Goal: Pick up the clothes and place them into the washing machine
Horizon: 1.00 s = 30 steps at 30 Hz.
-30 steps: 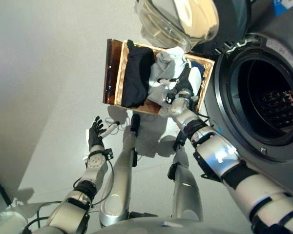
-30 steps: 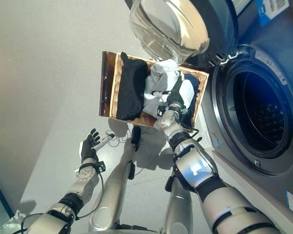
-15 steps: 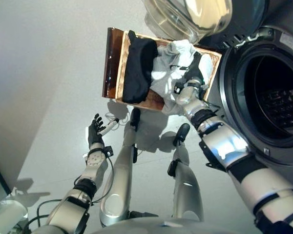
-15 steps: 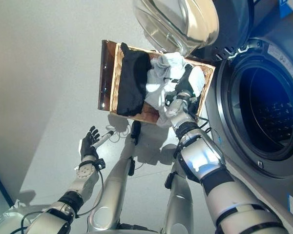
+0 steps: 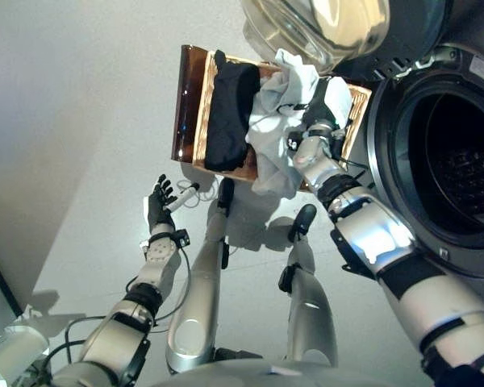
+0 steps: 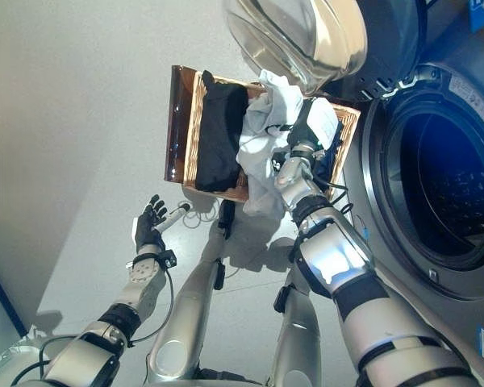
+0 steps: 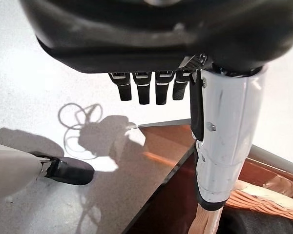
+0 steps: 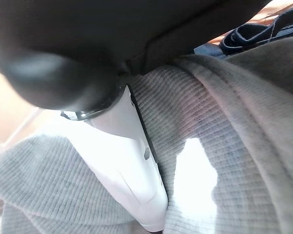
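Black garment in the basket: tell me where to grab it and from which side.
Take the black garment at its bunched middle, coming from above: it lies long and flat along the basket's left side, uncovered. The right hand holds the white garment; the open left hand is free.

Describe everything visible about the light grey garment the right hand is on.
The light grey ribbed-knit garment is crumpled, partly raised out of the wicker basket, one end hanging over the basket's near rim. The right hand grips it near the top. It lies beside a black garment in the basket.
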Available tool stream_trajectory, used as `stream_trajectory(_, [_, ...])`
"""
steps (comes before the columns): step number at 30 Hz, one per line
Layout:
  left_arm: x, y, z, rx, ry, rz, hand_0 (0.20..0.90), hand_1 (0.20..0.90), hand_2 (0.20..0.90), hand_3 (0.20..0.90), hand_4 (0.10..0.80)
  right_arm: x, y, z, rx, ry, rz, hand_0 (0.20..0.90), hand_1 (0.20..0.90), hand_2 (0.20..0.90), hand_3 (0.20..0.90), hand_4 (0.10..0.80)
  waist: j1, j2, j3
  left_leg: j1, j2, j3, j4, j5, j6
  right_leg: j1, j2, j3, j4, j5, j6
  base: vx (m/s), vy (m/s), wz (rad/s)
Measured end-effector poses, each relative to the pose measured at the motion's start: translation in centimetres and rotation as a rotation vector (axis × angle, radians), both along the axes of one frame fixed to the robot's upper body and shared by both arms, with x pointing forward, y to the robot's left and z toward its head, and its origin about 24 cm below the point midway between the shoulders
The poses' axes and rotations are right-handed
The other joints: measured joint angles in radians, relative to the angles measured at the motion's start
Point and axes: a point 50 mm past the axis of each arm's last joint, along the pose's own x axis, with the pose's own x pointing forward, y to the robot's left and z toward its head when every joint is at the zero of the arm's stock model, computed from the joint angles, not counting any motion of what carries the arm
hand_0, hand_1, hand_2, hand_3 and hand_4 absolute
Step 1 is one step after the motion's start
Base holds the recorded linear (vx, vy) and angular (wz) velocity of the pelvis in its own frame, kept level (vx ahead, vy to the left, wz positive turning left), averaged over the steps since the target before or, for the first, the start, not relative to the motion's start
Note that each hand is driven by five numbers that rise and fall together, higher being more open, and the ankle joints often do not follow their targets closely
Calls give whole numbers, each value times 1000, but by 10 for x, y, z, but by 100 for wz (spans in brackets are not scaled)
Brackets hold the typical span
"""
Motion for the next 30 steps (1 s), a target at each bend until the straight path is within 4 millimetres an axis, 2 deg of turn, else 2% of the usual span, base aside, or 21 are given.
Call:
stream_trajectory(13, [-3,2,-4,5,18,6,900,900,900,900,800,-3,4,-9,23,-5,30,200,200,200,200,300,0,0,0,32,-2,24,-3,2,2,16,-3,24,6,8,5,4,-2,-4])
stream_trajectory(16, [-4,2,-6,5,24,6,900,900,900,900,800,-7,10,-13,115,-40,68,200,200,200,200,300,-15,-2,0,39,-3,26,-3,4,5,22,-4,25,8,10,6,0,0,0])
stream_trajectory(20, [-9,6,-12,8,50,21,900,900,900,900,800,-19,13,-33,281,-60,112,200,200,200,200,300,-28,-8,0,82,-2,37,-14,-1,2,52,-3,34,10,9,6,9,-7,-6])
stream_trajectory(22, [-11,9,-15,8,67,37,900,900,900,900,800,-23,17,-35,346,-85,142,200,200,200,200,300,-47,-11,2,85,-4,44,-16,0,4,50,-5,42,10,12,3,16,-13,-10])
stream_trajectory(25, [-19,17,-26,6,121,75,900,900,900,900,800,-38,15,-48,437,-106,189,200,200,200,200,300,-76,-27,7,111,-3,54,-17,1,5,67,-4,53,15,15,6,24,-16,-11])
stream_trajectory(30, [-33,27,-44,17,221,121,900,900,900,900,800,-50,10,-68,529,-80,183,200,200,200,200,300,-99,-59,-2,143,0,79,-18,-5,6,83,-4,74,17,13,4,25,-15,-14])
